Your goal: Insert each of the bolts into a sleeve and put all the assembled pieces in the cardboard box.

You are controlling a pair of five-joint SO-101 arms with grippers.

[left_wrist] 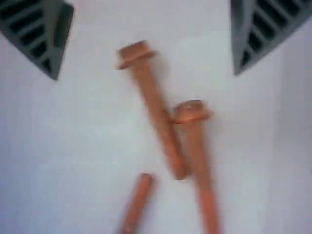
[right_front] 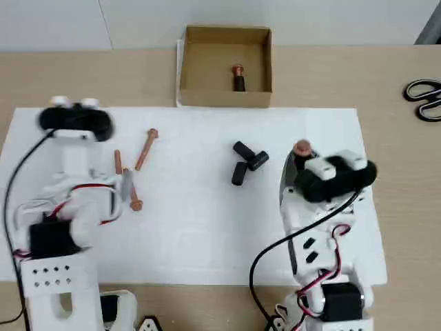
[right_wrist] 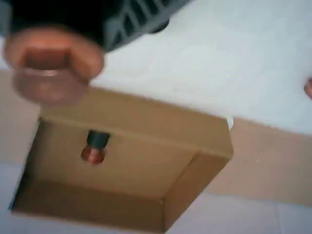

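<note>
Your left gripper (left_wrist: 146, 72) gapes over the sheet (left_wrist: 63, 146): first bolt (left_wrist: 153, 114) touching second bolt (left_wrist: 197, 161), third bolt (left_wrist: 136, 202) just beside them.

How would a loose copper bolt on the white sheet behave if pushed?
The bolt looks rigid with a round shaft, so it would probably roll, curving around its wider head. It seems to touch a second bolt, so that may shift too.

A pair of black-handled scissors (right_front: 424, 98) lies on the bare wooden table (right_front: 83, 76) at the high view's right edge, just off the large white sheet (right_front: 207, 234) spread across the table's middle.
</note>
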